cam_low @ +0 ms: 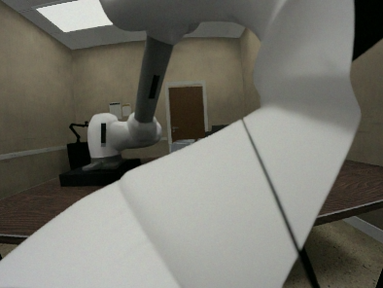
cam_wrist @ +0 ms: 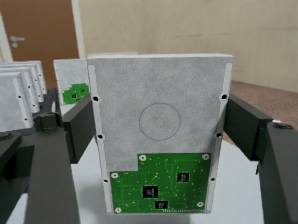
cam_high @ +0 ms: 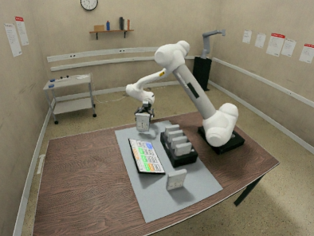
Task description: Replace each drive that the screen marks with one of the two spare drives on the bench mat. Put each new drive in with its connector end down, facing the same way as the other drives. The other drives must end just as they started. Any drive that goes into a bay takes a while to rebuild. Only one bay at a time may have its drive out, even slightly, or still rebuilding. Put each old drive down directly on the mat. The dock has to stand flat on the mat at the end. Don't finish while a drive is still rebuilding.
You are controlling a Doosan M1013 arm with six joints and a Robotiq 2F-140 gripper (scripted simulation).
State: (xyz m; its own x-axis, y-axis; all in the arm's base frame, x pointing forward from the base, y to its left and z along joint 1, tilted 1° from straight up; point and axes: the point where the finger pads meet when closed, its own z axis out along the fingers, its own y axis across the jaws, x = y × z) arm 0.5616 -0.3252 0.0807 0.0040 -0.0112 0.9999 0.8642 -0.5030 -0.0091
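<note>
The jaws (cam_high: pixel 143 116) grip a drive (cam_high: pixel 143 122) (cam_wrist: pixel 160 107) by its side edges, above the mat's far end, beyond the dock. Left of the dock (cam_high: pixel 184 159), the screen (cam_high: pixel 146 156) lies on the mat (cam_high: pixel 159 206). Four drives stand in the dock; nearer than it, one drive (cam_high: pixel 176 179) stands on the mat.

Gripped drive: (cam_high: pixel 143 122) (cam_wrist: pixel 160 107) grey, green board low, upright above the mat
Docked drives: (cam_high: pixel 176 140) four, upright in a row
Loose drive: (cam_high: pixel 176 179) (cam_wrist: pixel 72 82) standing on the mat
Dock: (cam_high: pixel 184 159) black, on the mat
</note>
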